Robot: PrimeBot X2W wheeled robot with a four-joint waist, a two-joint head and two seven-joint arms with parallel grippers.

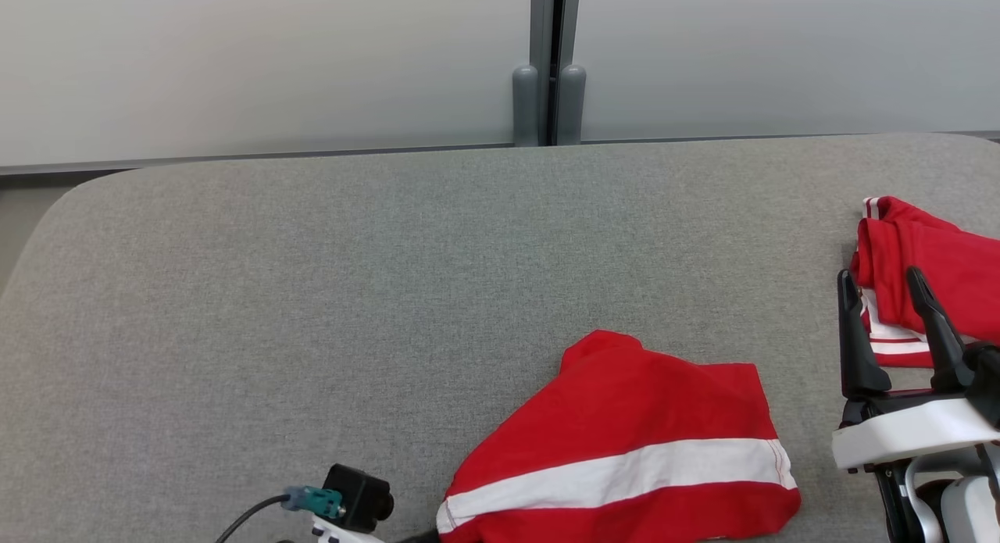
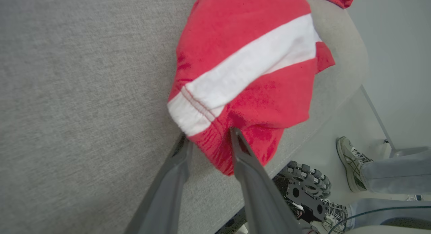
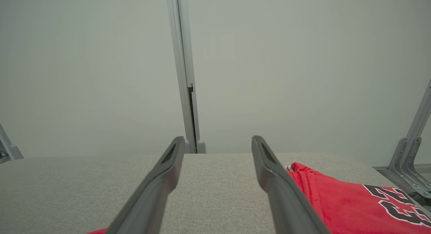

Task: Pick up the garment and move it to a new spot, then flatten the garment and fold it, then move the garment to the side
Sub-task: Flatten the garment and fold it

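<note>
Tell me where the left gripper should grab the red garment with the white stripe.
Probably the gathered corner beside the white stripe's stitched end, coming from the table's near edge. That corner of the garment is bunched and lies nearest the left gripper, whose fingers straddle it.

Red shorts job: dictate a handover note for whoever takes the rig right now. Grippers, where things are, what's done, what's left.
Left gripper: fingers parted, astride the waistband corner of the red shorts, no grip.
Right gripper: open, empty, hovering beside the red jersey at the right edge of the grey table.
Shorts: rumpled, lying at the table's near edge, right of centre.
Done: shorts set down; not flattened, not folded.
Left: spread flat, fold, move aside.
Note: a person's shoe is near the robot's base.
</note>
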